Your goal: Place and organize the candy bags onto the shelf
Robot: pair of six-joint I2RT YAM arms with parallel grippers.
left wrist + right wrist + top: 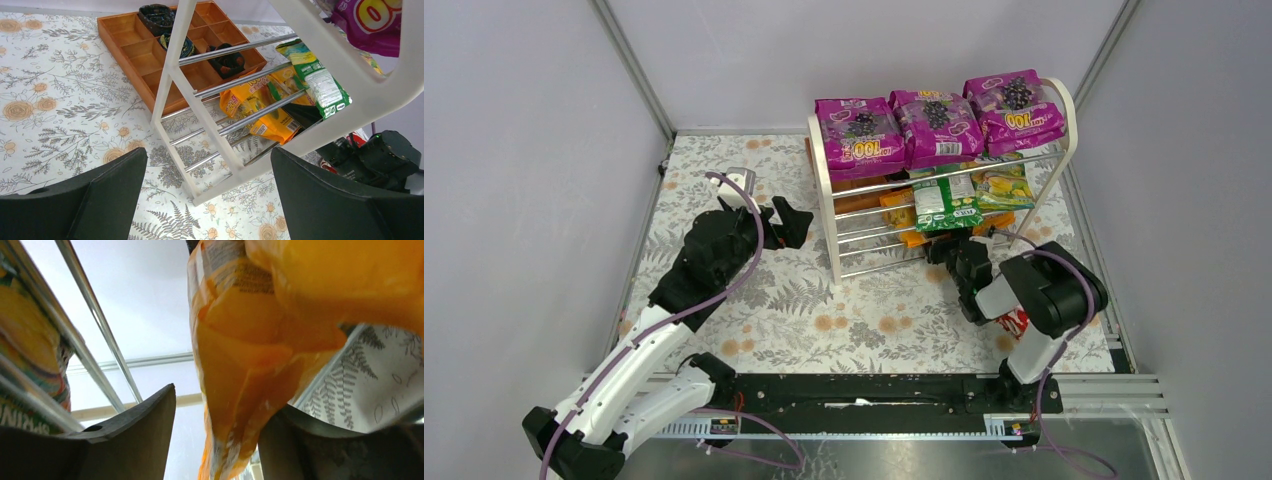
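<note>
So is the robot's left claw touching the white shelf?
Apart. The left wrist view shows bare tablecloth between the open left gripper and the white frame of the shelf.

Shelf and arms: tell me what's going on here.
The robot is stocking the shelf. Three magenta bags lie on the top tier; a green-white bag and a green-yellow bag sit on the rods below. The right claw is low at the shelf's front with the orange bag between its parted fingers, a gap showing on one side, so not clamped. The left claw hangs open left of the shelf, holding nothing.
</note>
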